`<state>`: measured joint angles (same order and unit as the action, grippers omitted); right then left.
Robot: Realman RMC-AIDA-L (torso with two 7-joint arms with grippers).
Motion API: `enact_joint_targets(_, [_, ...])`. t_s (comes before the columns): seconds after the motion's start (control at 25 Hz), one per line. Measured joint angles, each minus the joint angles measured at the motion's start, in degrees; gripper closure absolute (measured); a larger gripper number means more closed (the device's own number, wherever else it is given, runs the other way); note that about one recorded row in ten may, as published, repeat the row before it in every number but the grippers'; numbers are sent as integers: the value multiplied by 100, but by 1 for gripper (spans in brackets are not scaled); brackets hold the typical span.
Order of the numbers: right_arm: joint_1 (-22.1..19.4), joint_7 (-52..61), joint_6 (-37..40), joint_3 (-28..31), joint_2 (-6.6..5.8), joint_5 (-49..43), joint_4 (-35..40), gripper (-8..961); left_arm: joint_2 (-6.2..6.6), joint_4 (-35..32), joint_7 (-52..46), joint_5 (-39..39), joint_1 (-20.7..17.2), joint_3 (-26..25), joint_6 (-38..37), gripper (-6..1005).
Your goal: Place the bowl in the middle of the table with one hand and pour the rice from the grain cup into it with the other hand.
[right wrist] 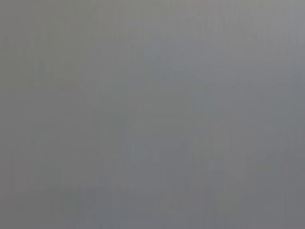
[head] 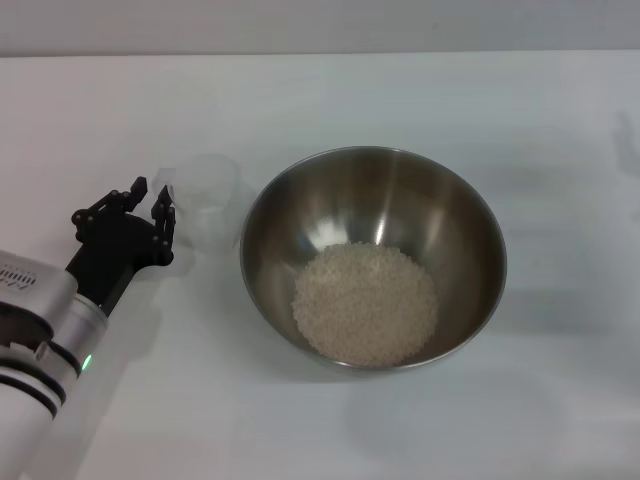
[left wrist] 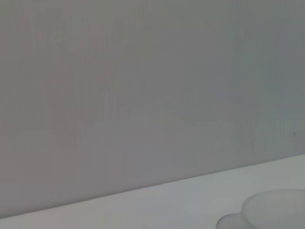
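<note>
Steel bowl (head: 380,190): stands upright near the middle of the table (head: 320,430), rim up.
Rice (head: 365,302): pale heap lying inside the bowl, on the near part of its floor.
Cup (head: 208,200): clear plastic, upright on the table just left of the bowl, with no grains visible inside; its rim also shows in the left wrist view (left wrist: 274,210).
Left gripper (head: 148,208): black fingers nearly closed, starting to open, holding nothing, close beside the cup's handle side.
Right gripper: outside every view; its wrist view shows plain grey only.
</note>
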<state>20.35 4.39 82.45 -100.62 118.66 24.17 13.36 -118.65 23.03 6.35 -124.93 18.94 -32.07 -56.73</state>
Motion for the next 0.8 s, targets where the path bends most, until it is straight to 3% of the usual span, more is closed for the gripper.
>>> enact_joint_targets(0.24, [56, 1, -40, 0, -9, -2, -49, 406, 6, 14, -14, -5, -191, 25, -119, 714])
enact_joint_targets(0.52, [63, 1, -47, -23, -8, -6, -92, 403, 8, -11, -16, -5, -344, 11, -151, 679])
enact_joint_targets(0.8, [50, 441, -97, -294, 28, -278, -211, 400, -8, -23, -20, 36, -847, -5, -1443, 651])
